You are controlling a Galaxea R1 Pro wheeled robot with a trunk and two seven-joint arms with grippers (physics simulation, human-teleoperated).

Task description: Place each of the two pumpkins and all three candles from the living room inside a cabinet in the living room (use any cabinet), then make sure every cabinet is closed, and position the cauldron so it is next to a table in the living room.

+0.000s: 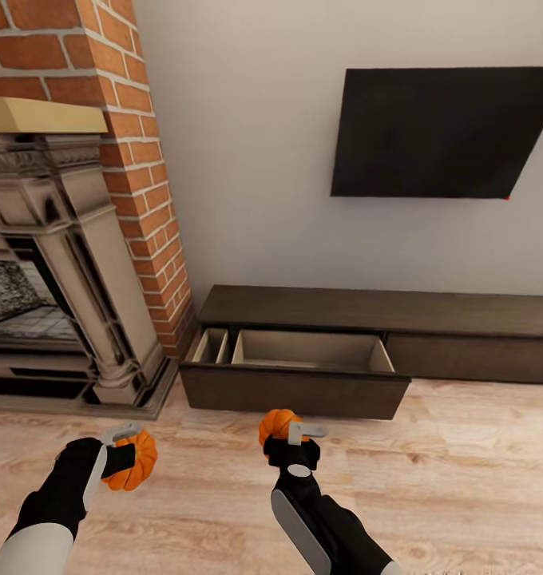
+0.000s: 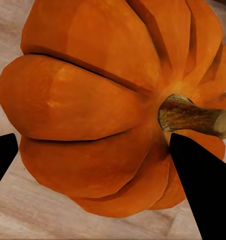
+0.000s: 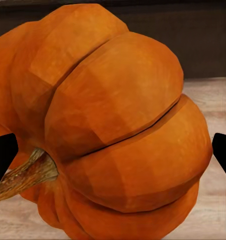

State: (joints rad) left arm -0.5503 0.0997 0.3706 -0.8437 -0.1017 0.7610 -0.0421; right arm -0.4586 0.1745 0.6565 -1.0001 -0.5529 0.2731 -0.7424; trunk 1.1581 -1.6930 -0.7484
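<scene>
Each hand carries an orange ribbed pumpkin over the wood floor. My left gripper (image 1: 128,455) is shut on one pumpkin (image 1: 136,463) at the lower left, seen close in the left wrist view (image 2: 98,110) with its brown stem. My right gripper (image 1: 291,439) is shut on the other pumpkin (image 1: 276,426) near the centre, large in the right wrist view (image 3: 113,130). Ahead stands the long dark brown cabinet (image 1: 383,307) against the wall. Its left drawer (image 1: 295,391) is pulled open, beige inside, and holds nothing that I can see. The right pumpkin hangs just short of that drawer's front.
A brick chimney (image 1: 136,160) and stone fireplace (image 1: 64,279) with a raised hearth stand at the left, close to the drawer's left end. A black television (image 1: 439,132) hangs on the wall above the cabinet. Bare wood floor (image 1: 479,479) stretches to the right.
</scene>
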